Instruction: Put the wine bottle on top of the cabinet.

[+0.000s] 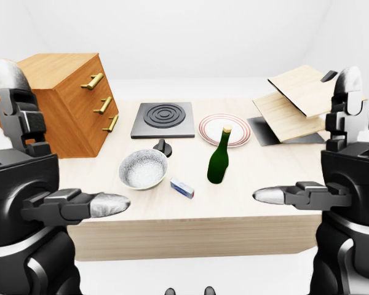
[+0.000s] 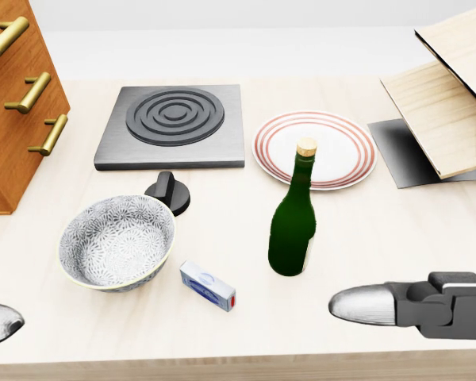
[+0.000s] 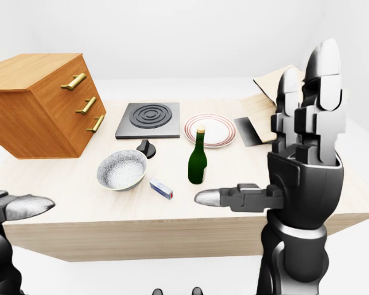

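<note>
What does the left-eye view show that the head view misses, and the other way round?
Only the left-eye view shows the cabinet's top, the table's near edge and both raised open hands whole: left hand, right hand. The head view adds nothing new, only a closer look down, with just the hands' thumbs reaching in. Both show the wine bottle upright and ungrasped, bowl, plate and burner.
</note>
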Robot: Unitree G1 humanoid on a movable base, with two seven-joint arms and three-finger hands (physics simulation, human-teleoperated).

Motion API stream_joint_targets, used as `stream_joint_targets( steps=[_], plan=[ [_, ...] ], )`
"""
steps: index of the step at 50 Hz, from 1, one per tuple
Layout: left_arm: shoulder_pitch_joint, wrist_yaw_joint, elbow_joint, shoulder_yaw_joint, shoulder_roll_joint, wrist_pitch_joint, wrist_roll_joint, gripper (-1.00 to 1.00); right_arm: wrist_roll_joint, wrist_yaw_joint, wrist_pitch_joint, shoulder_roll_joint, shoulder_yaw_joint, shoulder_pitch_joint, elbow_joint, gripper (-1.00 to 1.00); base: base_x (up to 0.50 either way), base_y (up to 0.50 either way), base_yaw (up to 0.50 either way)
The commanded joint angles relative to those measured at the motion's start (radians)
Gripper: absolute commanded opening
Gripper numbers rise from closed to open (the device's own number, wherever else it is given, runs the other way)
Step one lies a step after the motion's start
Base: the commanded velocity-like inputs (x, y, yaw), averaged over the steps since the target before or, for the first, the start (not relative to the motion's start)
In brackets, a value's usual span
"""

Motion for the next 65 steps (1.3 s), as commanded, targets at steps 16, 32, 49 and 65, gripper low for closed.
stream_joint_targets(
  steps=[16,32,49,65],
  plan=[
    [-0.009,0.273,-0.104,0.081,0.241,0.000,-0.373,1.00,0.351,-0.273,0.000,-0.234,-0.064,0.008,-0.120,1.00,0.22,0.00,0.00],
    [0.001,0.260,-0.104,0.076,0.228,0.000,-0.355,1.00,0.331,-0.241,0.000,-0.213,-0.073,0.033,-0.120,1.00,0.42,0.00,0.00],
    [0.008,0.185,-0.104,0.061,0.156,0.000,-0.264,1.00,0.197,-0.145,0.000,-0.150,-0.064,0.049,-0.120,1.00,0.29,0.00,0.00],
    [-0.004,0.174,-0.104,0.062,0.143,0.000,-0.248,1.00,0.085,-0.040,0.000,-0.086,-0.084,0.036,-0.120,1.00,0.00,0.44,0.00]
  ],
)
